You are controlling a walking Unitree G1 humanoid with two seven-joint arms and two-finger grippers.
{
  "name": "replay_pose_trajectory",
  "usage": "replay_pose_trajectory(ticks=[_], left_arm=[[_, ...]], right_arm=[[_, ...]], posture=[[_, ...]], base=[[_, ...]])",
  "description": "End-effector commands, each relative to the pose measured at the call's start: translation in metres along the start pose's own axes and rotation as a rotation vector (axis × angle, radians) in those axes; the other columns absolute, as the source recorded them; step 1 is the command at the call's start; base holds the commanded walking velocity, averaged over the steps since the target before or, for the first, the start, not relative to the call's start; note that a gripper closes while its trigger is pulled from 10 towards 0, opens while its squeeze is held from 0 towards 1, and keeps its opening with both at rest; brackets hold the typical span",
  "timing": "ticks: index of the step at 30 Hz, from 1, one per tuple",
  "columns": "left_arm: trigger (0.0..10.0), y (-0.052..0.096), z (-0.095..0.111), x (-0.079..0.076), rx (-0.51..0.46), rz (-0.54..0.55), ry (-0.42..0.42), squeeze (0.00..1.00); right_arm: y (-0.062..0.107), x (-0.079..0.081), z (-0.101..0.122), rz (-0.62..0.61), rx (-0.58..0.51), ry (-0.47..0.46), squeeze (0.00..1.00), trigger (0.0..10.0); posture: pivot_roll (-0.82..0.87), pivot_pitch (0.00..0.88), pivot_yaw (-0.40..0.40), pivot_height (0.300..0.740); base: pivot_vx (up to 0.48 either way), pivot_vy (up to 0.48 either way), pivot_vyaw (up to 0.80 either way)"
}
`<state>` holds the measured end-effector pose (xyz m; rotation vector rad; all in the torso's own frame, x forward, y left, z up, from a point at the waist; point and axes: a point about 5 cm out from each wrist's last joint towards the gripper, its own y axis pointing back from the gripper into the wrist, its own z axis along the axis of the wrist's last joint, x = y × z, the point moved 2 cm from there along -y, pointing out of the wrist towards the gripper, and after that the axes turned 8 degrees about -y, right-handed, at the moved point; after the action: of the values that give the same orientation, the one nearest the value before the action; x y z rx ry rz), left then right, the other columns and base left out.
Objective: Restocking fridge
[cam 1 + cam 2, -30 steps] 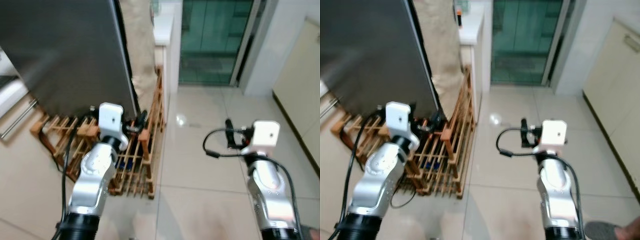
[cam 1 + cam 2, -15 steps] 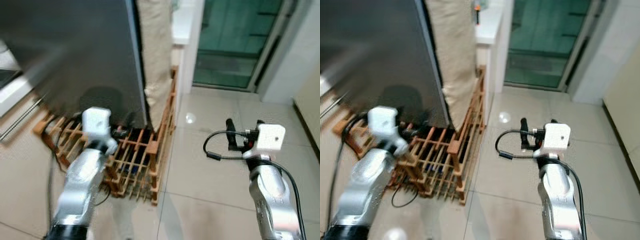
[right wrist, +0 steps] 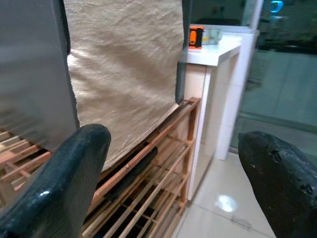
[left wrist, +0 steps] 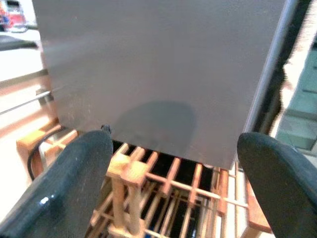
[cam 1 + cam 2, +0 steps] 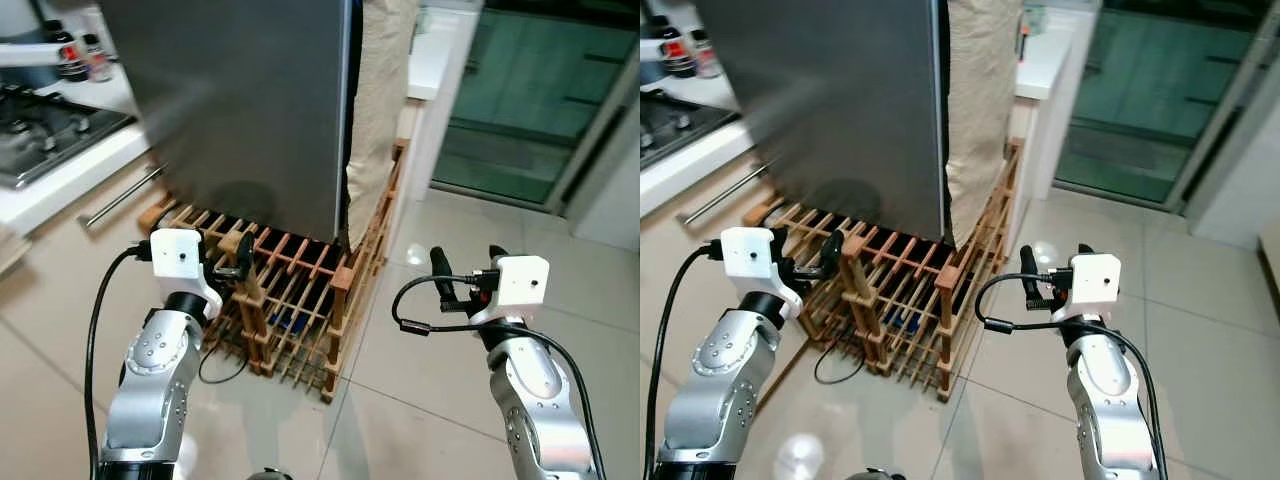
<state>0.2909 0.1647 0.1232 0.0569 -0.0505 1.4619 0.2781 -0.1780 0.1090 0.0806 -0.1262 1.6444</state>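
Before one grey fridge [image 5: 240, 100], two empty tools, left [image 5: 243, 262] and right [image 5: 466, 272], gape.

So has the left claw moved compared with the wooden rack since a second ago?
Yes. The left claw hangs over the wooden rack near the grey door, and the camera itself has shifted.

One fridge [image 5: 250, 100], one wooden rack [image 5: 300, 300], two bottles [image 5: 70, 55].
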Motion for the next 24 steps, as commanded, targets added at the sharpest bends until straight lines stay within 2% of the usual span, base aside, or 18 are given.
replay_pose_trajectory(ticks=[1, 7, 9, 13, 18, 24], left_arm=[[10.0, -0.004, 0.004, -0.007, -0.008, -0.021, 0.000, 0.00], [10.0, -0.014, 0.006, -0.008, -0.012, -0.029, 0.017, 0.00], [10.0, -0.018, 0.007, -0.008, -0.004, -0.031, -0.016, 0.00], [10.0, -0.023, 0.010, -0.009, -0.022, -0.046, -0.015, 0.00], [10.0, -0.026, 0.012, -0.011, -0.031, -0.061, -0.027, 0.00], [10.0, -0.031, 0.015, -0.010, -0.046, -0.065, -0.035, 0.00]], right_arm=[[0.000, -0.003, -0.002, -0.007, 0.013, 0.004, 0.00, 10.0], [0.000, -0.003, -0.004, -0.018, 0.024, 0.017, 0.00, 10.0], [-0.001, -0.003, -0.003, -0.017, 0.016, 0.015, 0.00, 10.0], [-0.001, -0.002, -0.003, -0.015, 0.015, 0.031, 0.00, 10.0], [-0.002, -0.003, -0.004, -0.029, 0.010, 0.027, 0.00, 10.0], [-0.006, -0.004, 0.001, -0.039, -0.016, 0.027, 0.00, 10.0]], posture=[[-0.10, 0.016, 0.029, 0.740], [-0.10, 0.010, 0.036, 0.740], [-0.11, 0.006, 0.042, 0.740], [-0.11, 0.000, 0.050, 0.740], [-0.12, 0.000, 0.056, 0.740], [-0.11, 0.000, 0.057, 0.740]], base=[[0.000, -0.435, 0.64], [0.310, -0.356, 0.10], [0.000, 0.000, 0.00], [0.000, 0.000, 0.00], [0.000, 0.000, -0.74], [0.000, 0.000, 0.00]])
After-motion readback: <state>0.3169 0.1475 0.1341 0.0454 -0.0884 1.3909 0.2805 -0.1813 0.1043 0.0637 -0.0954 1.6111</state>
